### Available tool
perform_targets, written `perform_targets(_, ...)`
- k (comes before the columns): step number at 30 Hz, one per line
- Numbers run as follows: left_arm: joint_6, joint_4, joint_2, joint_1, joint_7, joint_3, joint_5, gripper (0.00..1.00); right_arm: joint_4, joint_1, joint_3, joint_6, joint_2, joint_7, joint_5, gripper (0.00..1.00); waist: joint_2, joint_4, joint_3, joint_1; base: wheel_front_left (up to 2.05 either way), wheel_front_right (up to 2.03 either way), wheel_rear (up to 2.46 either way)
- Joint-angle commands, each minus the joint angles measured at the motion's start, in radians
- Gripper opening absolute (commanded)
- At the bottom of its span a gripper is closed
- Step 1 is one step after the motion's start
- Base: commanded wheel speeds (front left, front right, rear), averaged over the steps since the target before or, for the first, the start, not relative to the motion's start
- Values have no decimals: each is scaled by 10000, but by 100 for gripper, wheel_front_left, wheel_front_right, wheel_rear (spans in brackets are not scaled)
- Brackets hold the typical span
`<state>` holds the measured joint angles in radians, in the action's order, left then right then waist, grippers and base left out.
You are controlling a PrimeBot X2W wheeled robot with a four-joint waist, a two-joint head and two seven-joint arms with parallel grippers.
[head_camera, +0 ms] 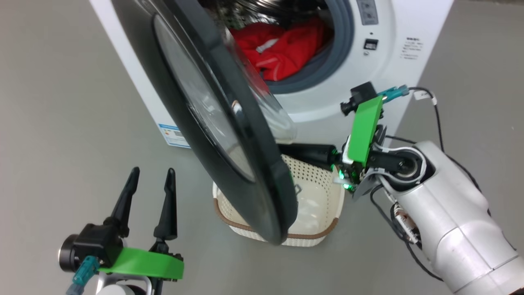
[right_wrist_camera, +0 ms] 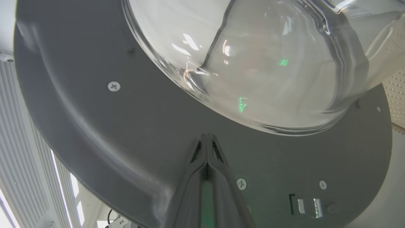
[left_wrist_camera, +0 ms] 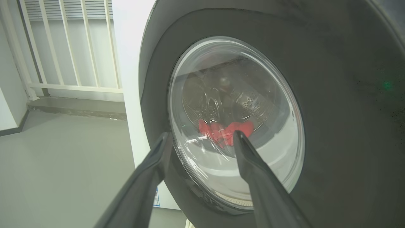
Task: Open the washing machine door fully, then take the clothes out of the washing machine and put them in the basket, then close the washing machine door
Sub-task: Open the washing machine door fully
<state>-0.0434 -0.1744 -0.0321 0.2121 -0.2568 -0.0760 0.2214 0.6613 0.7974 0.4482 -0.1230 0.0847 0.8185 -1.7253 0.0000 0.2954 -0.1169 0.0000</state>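
Note:
The white washing machine (head_camera: pixel 393 61) stands at the top of the head view. Its black-rimmed washing machine door (head_camera: pixel 229 123) is swung partly out, edge-on to me. Red clothes (head_camera: pixel 282 49) with white trim lie in the drum. They also show through the door's glass (left_wrist_camera: pixel 234 117) as red clothes (left_wrist_camera: pixel 221 129). The cream basket (head_camera: pixel 323 192) sits on the floor under the door, half hidden by it. My right gripper (right_wrist_camera: pixel 207 139) is shut, tips against the door's grey inner face (right_wrist_camera: pixel 126 133) just below the glass bowl. My left gripper (head_camera: pixel 151 174) is open, apart from the door's outer side.
Grey floor surrounds the machine. A blue label (head_camera: pixel 174 135) marks the machine's lower corner. A white railing (left_wrist_camera: pixel 69 47) and a low step stand beyond the machine's side. The door latch (right_wrist_camera: pixel 310 207) sits near the rim. A perforated basket wall (right_wrist_camera: pixel 397 95) shows past the door.

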Motion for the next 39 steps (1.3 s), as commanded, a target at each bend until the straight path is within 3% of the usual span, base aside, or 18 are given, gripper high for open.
perform_targets(1,-20,177,-181,-10,-49,382,-28,100,-411,-120,305,-77,-340,-13,-180,0,0,375,338,0,0,0,0)
perform_targets(13,-81,57,-181,-320,-49,467,-57,100,-567,-402,1687,-77,-343,-507,-902,0,0,1250,906,0,0,0,0)
perform_targets(27,-167,-34,-181,-415,-49,493,-72,100,-459,-216,2613,-77,-344,-1121,-1558,0,0,2099,956,0,0,0,0)
perform_targets(39,-121,-46,-181,-440,-49,550,-21,100,-286,-257,2492,-77,-251,-1548,-1222,0,0,1970,892,0,0,0,0)
